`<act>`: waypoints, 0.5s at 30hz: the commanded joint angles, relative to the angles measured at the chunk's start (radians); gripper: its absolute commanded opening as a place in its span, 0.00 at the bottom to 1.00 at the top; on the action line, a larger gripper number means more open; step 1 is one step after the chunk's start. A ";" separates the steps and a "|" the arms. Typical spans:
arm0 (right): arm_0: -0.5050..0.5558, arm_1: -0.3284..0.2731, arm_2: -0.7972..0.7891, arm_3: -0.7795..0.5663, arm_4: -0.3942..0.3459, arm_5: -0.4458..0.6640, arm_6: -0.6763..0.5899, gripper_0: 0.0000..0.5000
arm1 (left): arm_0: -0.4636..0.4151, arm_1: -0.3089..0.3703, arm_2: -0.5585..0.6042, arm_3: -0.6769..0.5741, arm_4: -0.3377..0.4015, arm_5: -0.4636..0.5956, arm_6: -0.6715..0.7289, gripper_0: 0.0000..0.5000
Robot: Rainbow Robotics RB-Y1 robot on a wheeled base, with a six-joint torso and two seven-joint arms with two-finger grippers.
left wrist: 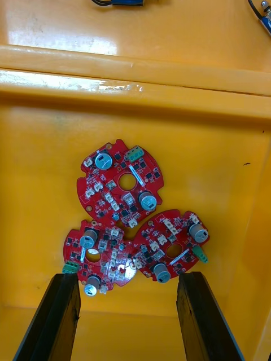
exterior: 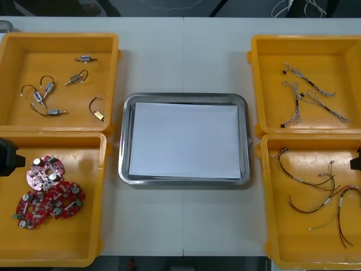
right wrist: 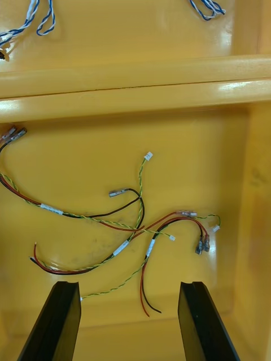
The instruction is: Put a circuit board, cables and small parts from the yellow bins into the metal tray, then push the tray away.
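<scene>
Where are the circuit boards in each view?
Front view: boards clustered in the near left bin.
Left wrist view: boards just beyond the open left end effector.
Right wrist view: the cable bin instead.
Shared landmark: the rim between the left bins.

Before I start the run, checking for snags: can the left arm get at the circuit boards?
Probably yes. The left gripper is open, aimed at the three circuit boards in its yellow bin; nothing covers them, though they touch.

Left hand (left wrist: 129,276) and right hand (right wrist: 130,284) each bear two flat, matte black fingers (left wrist: 56,321)
</scene>
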 commanded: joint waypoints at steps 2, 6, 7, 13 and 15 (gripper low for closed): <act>0.009 -0.029 -0.034 -0.006 0.008 0.003 -0.033 1.00 | 0.009 0.037 0.028 -0.027 0.007 0.006 -0.103 1.00; 0.009 -0.029 -0.034 -0.006 0.008 0.003 -0.033 1.00 | 0.009 0.037 0.028 -0.027 0.007 0.006 -0.103 1.00; 0.009 -0.029 -0.034 -0.006 0.008 0.003 -0.033 1.00 | 0.009 0.037 0.028 -0.027 0.007 0.006 -0.103 1.00; 0.009 -0.029 -0.034 -0.006 0.008 0.003 -0.033 1.00 | 0.009 0.037 0.028 -0.027 0.007 0.006 -0.103 1.00; 0.009 -0.029 -0.034 -0.006 0.008 0.003 -0.033 1.00 | 0.009 0.037 0.028 -0.027 0.007 0.006 -0.103 1.00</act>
